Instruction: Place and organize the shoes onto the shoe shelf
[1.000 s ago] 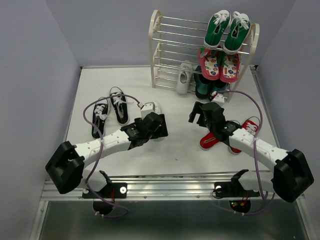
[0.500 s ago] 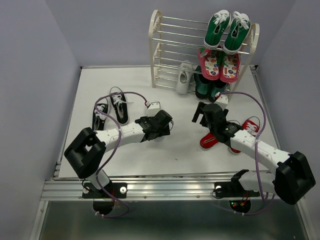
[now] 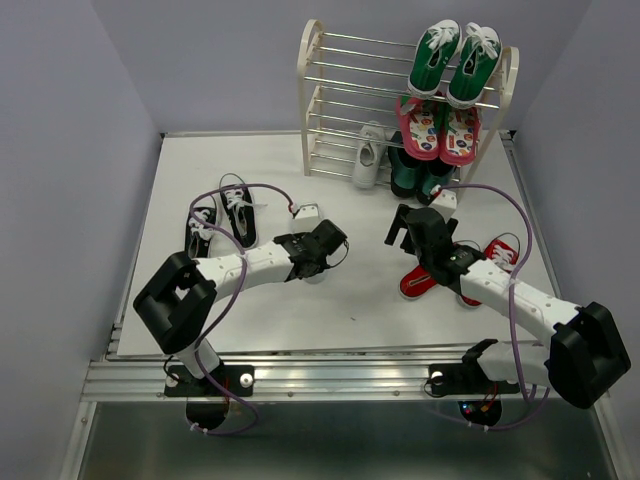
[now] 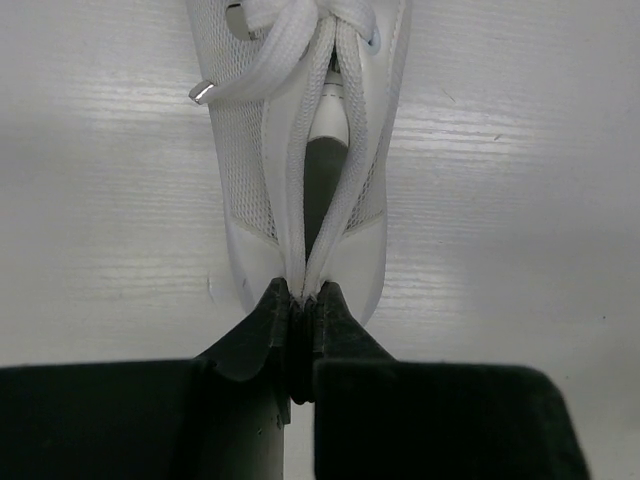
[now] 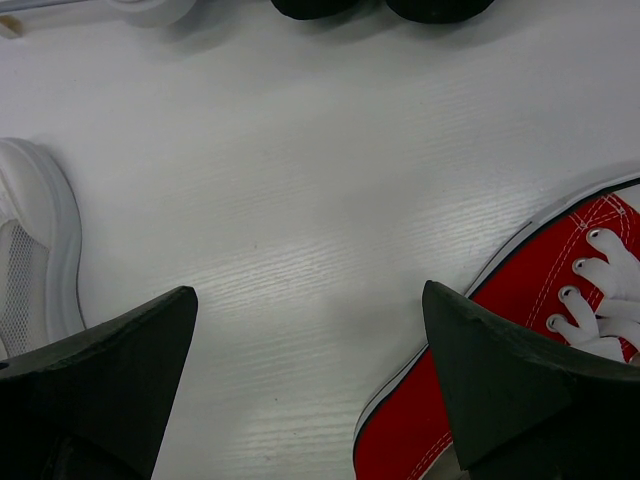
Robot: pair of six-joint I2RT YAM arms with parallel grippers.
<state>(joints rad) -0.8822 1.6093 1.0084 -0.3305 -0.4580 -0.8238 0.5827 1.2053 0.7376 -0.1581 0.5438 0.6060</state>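
A white sneaker [image 4: 300, 150] lies on the table, and my left gripper [image 4: 303, 298] is shut on its laces, drawn back over the opening. From above, the left gripper [image 3: 322, 252] covers most of that shoe. My right gripper [image 3: 404, 228] hovers open over bare table, with a red sneaker [image 5: 560, 340] beside its right finger. The red pair [image 3: 420, 281] lies under the right arm. A black pair [image 3: 238, 212] lies at the left. The shoe shelf [image 3: 312, 100] stands at the back, with a second white sneaker [image 3: 368, 155] at its lowest tier.
Green sneakers [image 3: 455, 60] fill the right of the shelf's top tier, pink patterned shoes [image 3: 440, 130] sit below them and dark green boots [image 3: 415, 175] at the bottom. The shelf's left half holds bare rods. Purple walls close in on both sides.
My left gripper came down over the white sneaker and closed on its laces. The right arm shifted only slightly and stayed open.
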